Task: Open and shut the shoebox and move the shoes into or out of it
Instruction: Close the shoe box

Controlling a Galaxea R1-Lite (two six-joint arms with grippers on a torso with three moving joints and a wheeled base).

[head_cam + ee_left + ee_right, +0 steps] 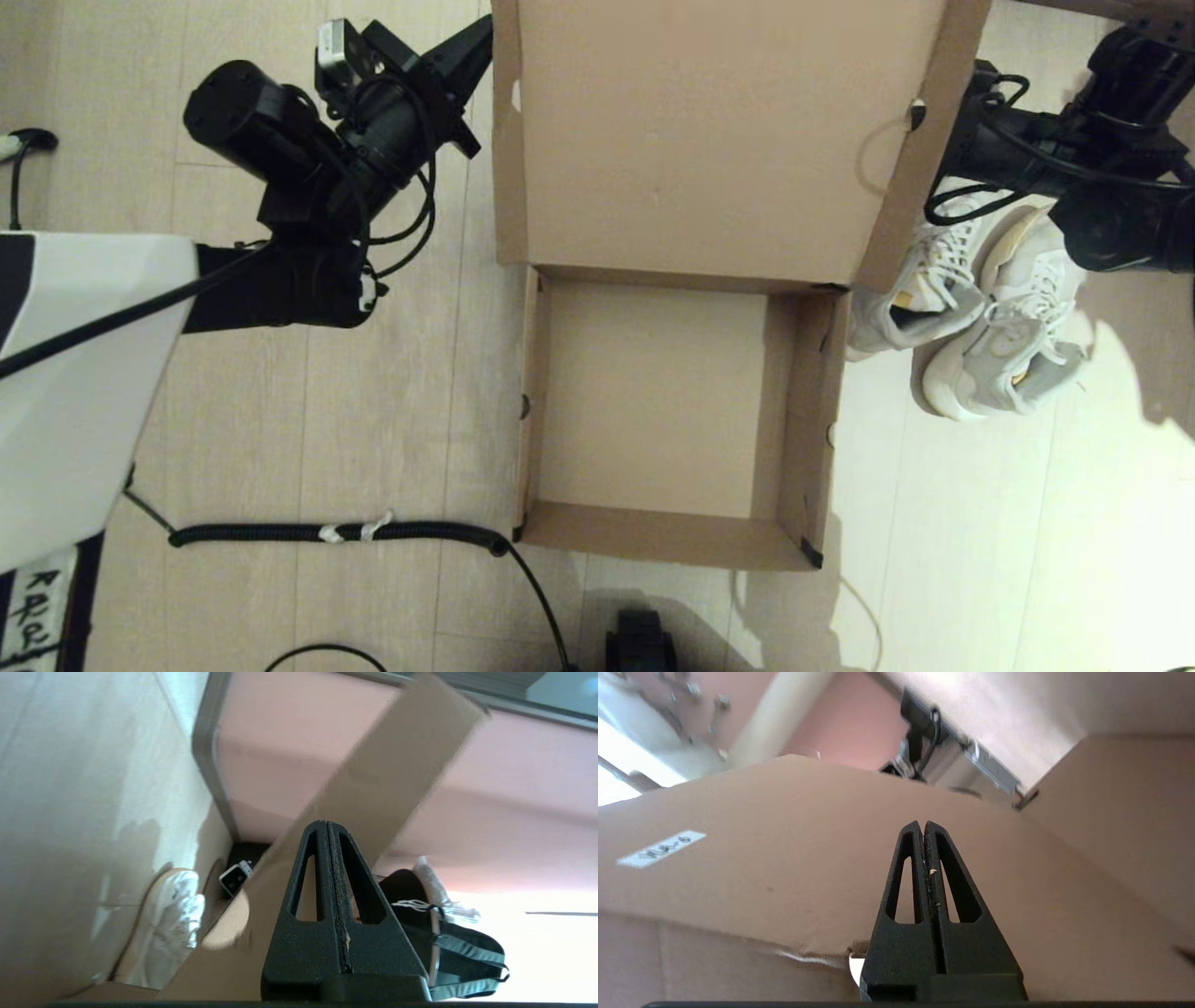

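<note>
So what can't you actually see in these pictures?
- Right gripper: in the head view the raised lid of the shoebox hides its tip; only the right wrist view shows it shut.
- Shoes: in the head view the right arm covers their far ends.
- White label on the box: print too blurred to read in the right wrist view.
- Left gripper: shut beside the lid's edge; contact unclear.

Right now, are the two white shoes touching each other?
Touching. The head view shows the shoes side by side on the floor right of the shoebox, the nearer one pressed against the other with no gap.

Floor (308, 420): shoebox (653, 401), shoes (980, 317), cable (336, 534)
</note>
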